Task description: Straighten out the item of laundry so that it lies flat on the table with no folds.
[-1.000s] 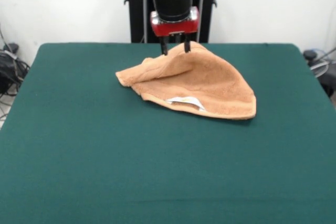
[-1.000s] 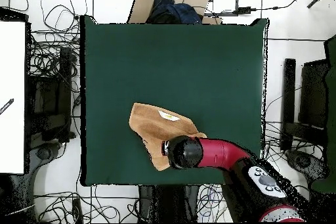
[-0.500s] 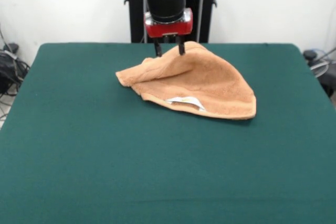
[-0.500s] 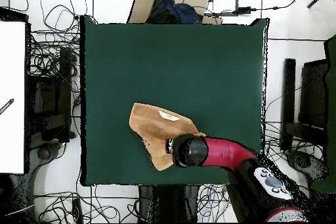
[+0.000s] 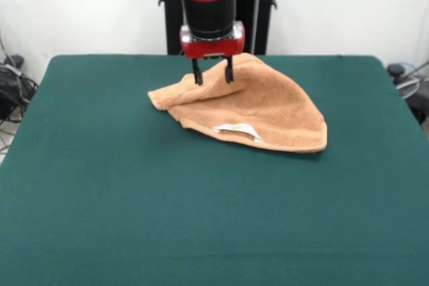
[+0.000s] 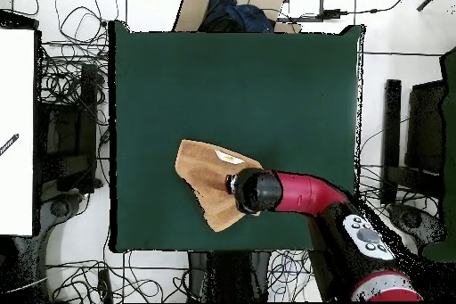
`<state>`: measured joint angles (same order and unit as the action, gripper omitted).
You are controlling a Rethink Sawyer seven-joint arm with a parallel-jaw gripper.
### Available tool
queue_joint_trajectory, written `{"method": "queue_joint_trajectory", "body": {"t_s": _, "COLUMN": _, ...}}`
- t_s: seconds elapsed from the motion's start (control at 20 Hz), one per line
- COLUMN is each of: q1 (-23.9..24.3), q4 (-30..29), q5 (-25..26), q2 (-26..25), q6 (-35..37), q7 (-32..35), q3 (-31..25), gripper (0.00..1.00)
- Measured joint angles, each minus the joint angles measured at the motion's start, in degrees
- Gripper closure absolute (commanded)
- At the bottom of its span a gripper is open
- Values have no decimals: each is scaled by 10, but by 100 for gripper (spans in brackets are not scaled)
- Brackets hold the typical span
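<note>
The orange-tan towel lies folded over on itself at the far middle of the green table, with a raised fold along its far left side and its white label on the near edge. My gripper is open. Its two dark fingers point down at the raised fold, at or just above the cloth. In the overhead view the towel lies near the table's bottom edge, and the arm's wrist covers its right part and hides the gripper.
The robot's black pedestal stands behind the table's far edge. In the overhead view, cables and equipment ring the table, a cardboard box sits past its top edge, and a white surface lies at the left.
My gripper has moved left and lower in the front view, but its height above the table is about the same. The towel has not moved.
</note>
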<state>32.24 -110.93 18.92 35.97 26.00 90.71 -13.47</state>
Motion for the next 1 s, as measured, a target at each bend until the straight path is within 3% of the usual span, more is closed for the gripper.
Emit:
{"method": "queue_joint_trajectory", "body": {"t_s": 0.5, "q1": -52, "q4": 43, "q5": 0, "q2": -11, "q6": -20, "q7": 0, "q3": 6, "gripper": 0}}
{"method": "queue_joint_trajectory", "body": {"t_s": 1.0, "q1": -55, "q4": 60, "q5": 0, "q2": -33, "q6": -28, "q7": 0, "q3": 18, "gripper": 0}}
